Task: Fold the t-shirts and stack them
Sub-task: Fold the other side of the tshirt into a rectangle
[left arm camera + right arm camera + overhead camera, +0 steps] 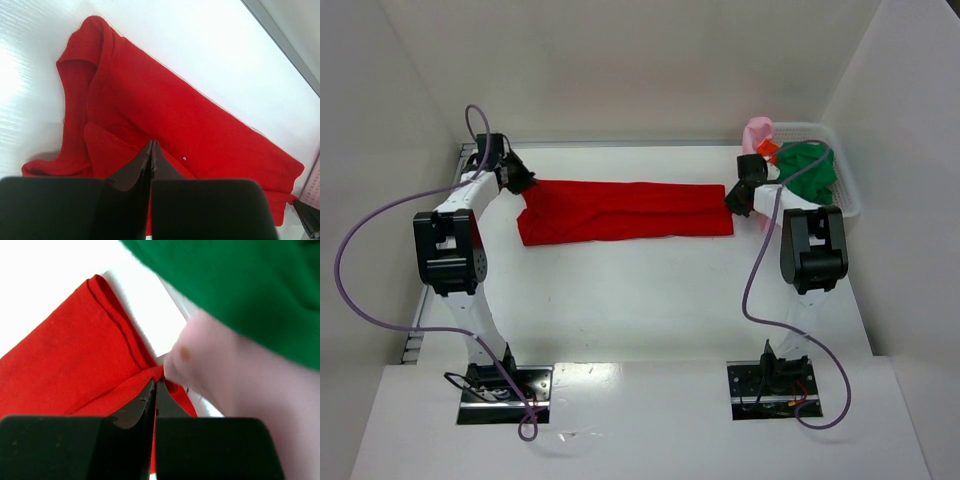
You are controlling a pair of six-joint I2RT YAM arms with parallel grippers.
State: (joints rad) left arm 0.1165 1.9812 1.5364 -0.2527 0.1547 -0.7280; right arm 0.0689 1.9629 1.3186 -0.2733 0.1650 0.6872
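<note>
Red t-shirt [625,212]: it lies flat on the worktop [640,300], folded into one long band that runs left to right across the far half, between my two hands.
Its left end: it is wider and rumpled, and a sleeve is doubled over on itself.
Its right end: it is squared off, and a hemmed edge shows in my right wrist view.
My left hand [527,184]: it is at the far left end of the band. My fingers are pressed together, with a raised fold of the red cloth caught at their tips.
My right hand [737,200]: it is at the far right end. My fingers are pressed together and pinch the red cloth partway along its right end.
Dark green t-shirt [810,170]: it is bunched in the basket [850,195] and spills over its near side, just beside my right hand. In my right wrist view it fills the upper right.
Pale pink t-shirt [757,133]: it is heaped at the basket's far left corner. My right wrist view shows blurred pink cloth against the red edge that I hold.
Orange t-shirt [770,149]: only a small patch shows, tucked between the pink and the green.
Basket: it is white plastic lattice and stands at the far right corner of the worktop, against the wall.
Worktop: it is white and glossy, and my two arm bases are bolted at its near edge.
</note>
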